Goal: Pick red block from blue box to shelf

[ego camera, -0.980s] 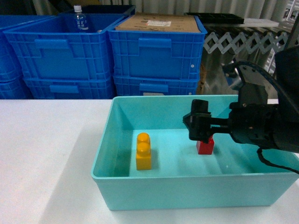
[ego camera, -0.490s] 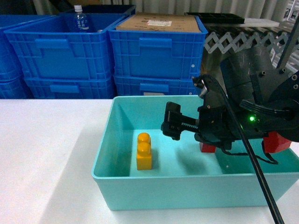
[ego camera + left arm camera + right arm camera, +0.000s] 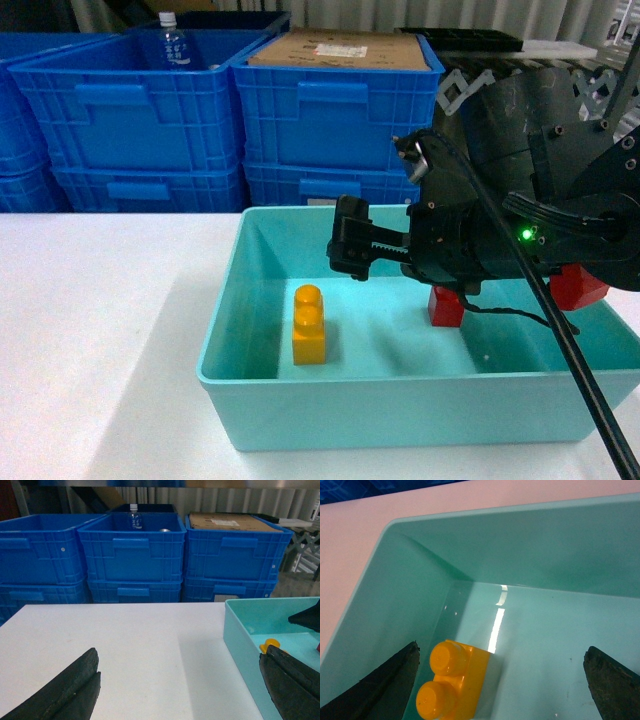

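The red block [image 3: 445,306] sits on the floor of the blue box [image 3: 400,408], right of centre, and my right arm hides its top. It does not show in the right wrist view. My right gripper [image 3: 346,250] hangs inside the box to the left of the block, open and empty. Seen from the right wrist, that gripper [image 3: 502,682] spreads wide over the box floor, and a yellow two-stud brick [image 3: 454,679] lies just inside its left finger. My left gripper [image 3: 177,690] is open over the white table, left of the box wall [image 3: 242,640]. I cannot make out the shelf.
The yellow brick [image 3: 308,325] stands left of centre in the box. Stacked dark blue crates [image 3: 335,115] line the back, one holding a water bottle [image 3: 172,40], another a cardboard sheet [image 3: 340,48]. The white table [image 3: 125,640] stretches left of the box.
My right arm has swung left and risen a little, carrying its gripper off the red block toward the yellow brick. The red block stays on the box floor.
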Motion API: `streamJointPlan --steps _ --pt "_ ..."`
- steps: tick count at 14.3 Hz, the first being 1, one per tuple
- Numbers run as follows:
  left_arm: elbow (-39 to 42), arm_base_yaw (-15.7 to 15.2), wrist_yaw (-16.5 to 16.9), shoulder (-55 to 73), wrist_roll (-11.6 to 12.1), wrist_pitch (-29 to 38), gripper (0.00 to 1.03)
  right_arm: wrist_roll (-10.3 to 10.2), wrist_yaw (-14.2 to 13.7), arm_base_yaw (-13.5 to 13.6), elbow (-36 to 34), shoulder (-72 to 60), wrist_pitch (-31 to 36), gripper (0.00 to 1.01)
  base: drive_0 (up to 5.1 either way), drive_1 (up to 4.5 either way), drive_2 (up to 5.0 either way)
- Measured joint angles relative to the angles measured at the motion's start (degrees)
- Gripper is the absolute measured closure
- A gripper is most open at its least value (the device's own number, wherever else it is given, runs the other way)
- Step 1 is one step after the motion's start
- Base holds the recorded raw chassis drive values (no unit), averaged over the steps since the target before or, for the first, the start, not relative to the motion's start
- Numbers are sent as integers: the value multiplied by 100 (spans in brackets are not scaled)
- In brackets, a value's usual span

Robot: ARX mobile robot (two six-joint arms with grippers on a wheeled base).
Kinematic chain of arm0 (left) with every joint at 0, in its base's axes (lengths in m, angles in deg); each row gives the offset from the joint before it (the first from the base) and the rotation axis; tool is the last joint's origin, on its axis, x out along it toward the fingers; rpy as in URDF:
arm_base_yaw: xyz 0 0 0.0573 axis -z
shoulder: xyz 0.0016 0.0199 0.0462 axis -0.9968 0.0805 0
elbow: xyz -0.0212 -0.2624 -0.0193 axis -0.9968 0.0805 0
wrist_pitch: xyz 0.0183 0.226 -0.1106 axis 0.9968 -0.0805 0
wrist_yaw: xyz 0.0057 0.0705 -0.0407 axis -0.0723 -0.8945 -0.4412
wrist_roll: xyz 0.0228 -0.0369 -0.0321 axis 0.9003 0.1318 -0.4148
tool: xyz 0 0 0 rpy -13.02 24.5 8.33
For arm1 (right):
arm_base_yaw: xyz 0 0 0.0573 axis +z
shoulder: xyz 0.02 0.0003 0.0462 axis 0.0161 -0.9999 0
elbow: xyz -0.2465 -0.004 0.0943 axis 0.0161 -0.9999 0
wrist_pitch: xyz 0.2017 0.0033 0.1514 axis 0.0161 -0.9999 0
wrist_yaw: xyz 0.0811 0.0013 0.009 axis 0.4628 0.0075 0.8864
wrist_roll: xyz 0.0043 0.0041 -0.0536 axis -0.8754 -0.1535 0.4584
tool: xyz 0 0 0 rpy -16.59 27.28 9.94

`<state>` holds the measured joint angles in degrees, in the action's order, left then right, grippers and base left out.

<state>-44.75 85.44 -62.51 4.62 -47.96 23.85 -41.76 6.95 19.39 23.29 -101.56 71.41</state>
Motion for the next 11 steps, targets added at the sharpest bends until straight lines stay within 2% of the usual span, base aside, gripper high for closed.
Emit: streamJointPlan --steps 1,5,8,11 --pt "0 0 -2 0 0 2 5 44 -81 -4 0 63 -76 3 0 0 0" --pt "0 0 0 0 0 0 5 555 -898 -33 105 225 -566 3 0 0 0" --pt "0 0 -2 0 0 0 5 605 -1093 -92 310 188 -970 3 0 0 0" --pt "0 0 -2 0 0 0 5 514 -1458 -186 581 -118 -1213 3 0 0 0"
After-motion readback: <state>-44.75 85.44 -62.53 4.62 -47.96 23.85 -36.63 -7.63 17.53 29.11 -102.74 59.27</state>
